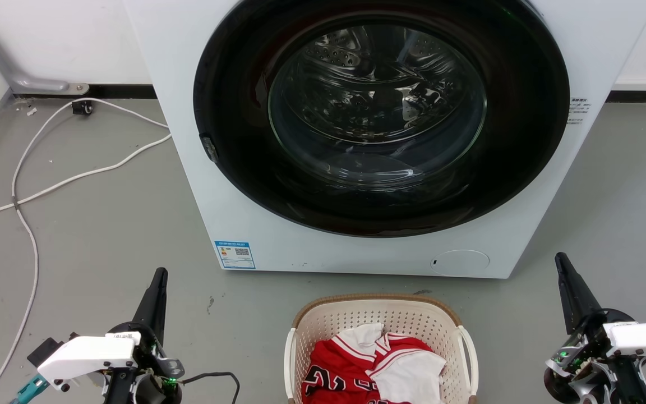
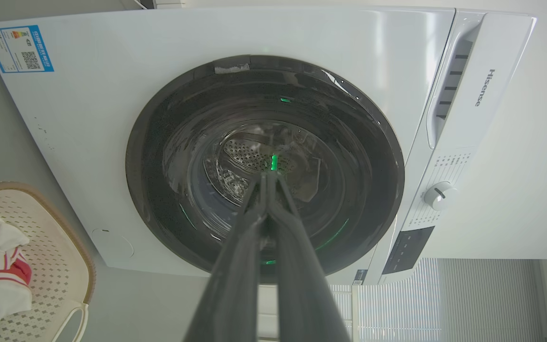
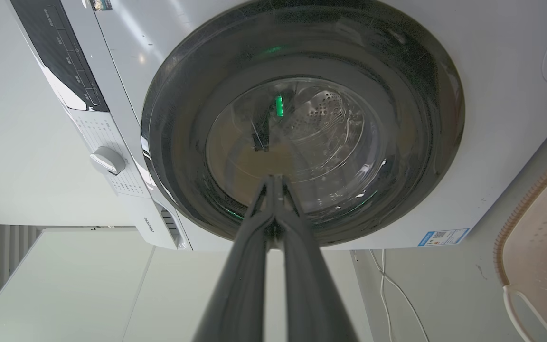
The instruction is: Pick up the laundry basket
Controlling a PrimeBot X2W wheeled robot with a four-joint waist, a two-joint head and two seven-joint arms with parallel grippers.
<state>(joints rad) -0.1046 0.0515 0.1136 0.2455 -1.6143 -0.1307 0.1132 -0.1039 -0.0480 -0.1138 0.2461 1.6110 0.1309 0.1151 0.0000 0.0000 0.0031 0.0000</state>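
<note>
Clothes (image 1: 369, 366) fill laundry basket (image 1: 380, 315) before washing machine (image 1: 184, 147)

Reads "Hisense" in grey lettering (image 2: 485, 88) along the top edge of the white front-loading washing machine (image 2: 112, 118); print on the blue corner sticker (image 2: 18, 48) too small to read.

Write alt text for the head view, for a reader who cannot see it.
A cream laundry basket holding red and white clothes sits on the grey floor at bottom centre, before a white washing machine with a dark round glass door. The left claw and right claw point upward on either side of it, both closed and empty.
</note>
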